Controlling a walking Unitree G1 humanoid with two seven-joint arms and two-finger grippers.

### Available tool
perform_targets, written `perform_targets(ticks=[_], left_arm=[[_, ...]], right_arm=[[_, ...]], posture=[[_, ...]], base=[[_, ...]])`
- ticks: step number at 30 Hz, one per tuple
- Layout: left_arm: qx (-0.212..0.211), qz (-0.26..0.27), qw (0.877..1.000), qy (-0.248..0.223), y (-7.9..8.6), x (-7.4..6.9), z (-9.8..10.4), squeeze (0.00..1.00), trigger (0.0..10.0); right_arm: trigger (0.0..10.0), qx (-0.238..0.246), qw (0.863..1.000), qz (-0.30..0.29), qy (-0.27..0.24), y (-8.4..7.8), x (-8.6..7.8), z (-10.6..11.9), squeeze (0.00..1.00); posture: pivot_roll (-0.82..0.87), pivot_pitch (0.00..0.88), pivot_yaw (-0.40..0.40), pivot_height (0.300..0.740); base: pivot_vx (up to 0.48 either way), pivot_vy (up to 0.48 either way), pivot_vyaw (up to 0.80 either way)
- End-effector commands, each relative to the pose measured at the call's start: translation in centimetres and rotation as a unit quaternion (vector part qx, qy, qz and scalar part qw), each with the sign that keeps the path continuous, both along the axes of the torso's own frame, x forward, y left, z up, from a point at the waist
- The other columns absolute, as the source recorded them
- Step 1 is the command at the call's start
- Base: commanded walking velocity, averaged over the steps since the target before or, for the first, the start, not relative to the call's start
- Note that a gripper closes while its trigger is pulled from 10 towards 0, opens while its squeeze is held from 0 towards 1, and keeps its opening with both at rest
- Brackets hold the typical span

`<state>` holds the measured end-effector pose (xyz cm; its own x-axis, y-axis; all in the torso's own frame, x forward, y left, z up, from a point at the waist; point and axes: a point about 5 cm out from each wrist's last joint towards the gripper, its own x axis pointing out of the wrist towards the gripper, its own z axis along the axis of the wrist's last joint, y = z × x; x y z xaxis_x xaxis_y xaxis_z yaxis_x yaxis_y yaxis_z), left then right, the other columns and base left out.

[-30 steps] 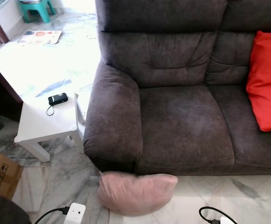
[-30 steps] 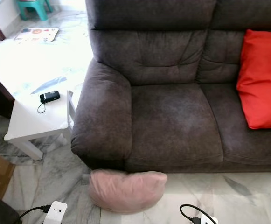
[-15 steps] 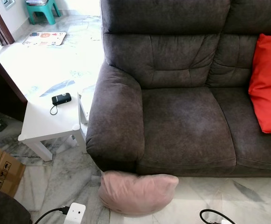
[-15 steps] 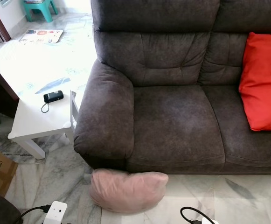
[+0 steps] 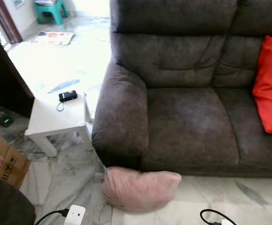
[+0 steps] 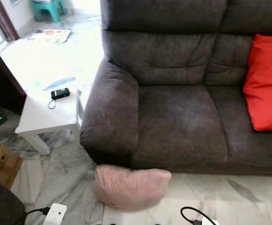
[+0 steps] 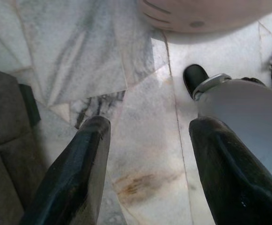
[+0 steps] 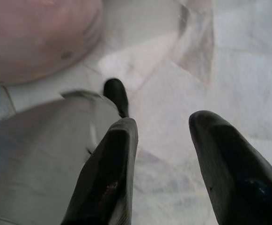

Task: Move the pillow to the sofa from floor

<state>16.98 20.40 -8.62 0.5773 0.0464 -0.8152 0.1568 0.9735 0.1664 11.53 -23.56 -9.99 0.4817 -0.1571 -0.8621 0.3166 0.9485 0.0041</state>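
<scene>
A pale pink pillow (image 5: 140,188) lies on the marble floor, pressed against the front of the dark grey sofa (image 5: 187,126) below its left armrest. Its edge shows in the left wrist view as the pink pillow (image 7: 210,14) and in the right wrist view as the pink pillow (image 8: 37,37). My left gripper (image 7: 147,140) hangs open over bare marble, short of the pillow. My right gripper (image 8: 161,136) is open too, above the floor beside the pillow. Nothing sits between either pair of fingers.
A red cushion (image 5: 271,84) leans at the sofa's right end. A white side table (image 5: 56,119) with a small black device (image 5: 68,96) stands left of the armrest. A cardboard box (image 5: 2,157) sits at far left. A white block (image 5: 75,215) and black cable (image 5: 213,216) in view are part of my left arm.
The whole picture has shifted right and slightly up, so the camera has turned left. The pillow, sofa and table have stayed where they were.
</scene>
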Motion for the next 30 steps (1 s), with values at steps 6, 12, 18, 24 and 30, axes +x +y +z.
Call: perform_targets(ticks=[6, 12, 18, 24, 30], left_arm=[[0.003, 0.001, 1.0, 0.018, 0.27, -0.97, -0.4, 0.0, 10.0], [0.001, 0.002, 1.0, 0.017, 0.27, -0.97, -0.4, 0.0, 10.0], [0.003, 0.0, 1.0, 0.019, 0.29, -0.97, -0.4, 0.0, 10.0], [0.004, 0.0, 1.0, 0.019, 0.3, -0.97, -0.4, 0.0, 10.0], [0.004, 0.001, 1.0, 0.019, 0.35, -0.98, -0.4, 0.0, 10.0]], right_arm=[[10.0, 0.002, 1.0, -0.01, 0.007, -0.09, -0.64, -0.17, 0.0], [10.0, 0.001, 1.0, -0.01, 0.008, -0.09, -0.66, -0.17, 0.0], [10.0, 0.002, 1.0, -0.01, 0.007, -0.07, -0.63, -0.17, 0.0], [10.0, 0.002, 1.0, -0.009, 0.007, -0.08, -0.63, -0.17, 0.0], [10.0, 0.002, 1.0, -0.009, 0.003, -0.04, -0.57, -0.14, 0.0]], posture=[[-0.06, 0.115, 0.02, 0.74], [-0.06, 0.116, 0.021, 0.74], [-0.07, 0.114, 0.021, 0.74], [-0.06, 0.115, 0.021, 0.74], [-0.06, 0.116, 0.023, 0.74]], base=[[0.0, 0.0, 0.0], [0.0, 0.0, 0.0], [0.0, 0.0, 0.0], [0.0, 0.0, 0.0], [0.0, 0.0, 0.0]])
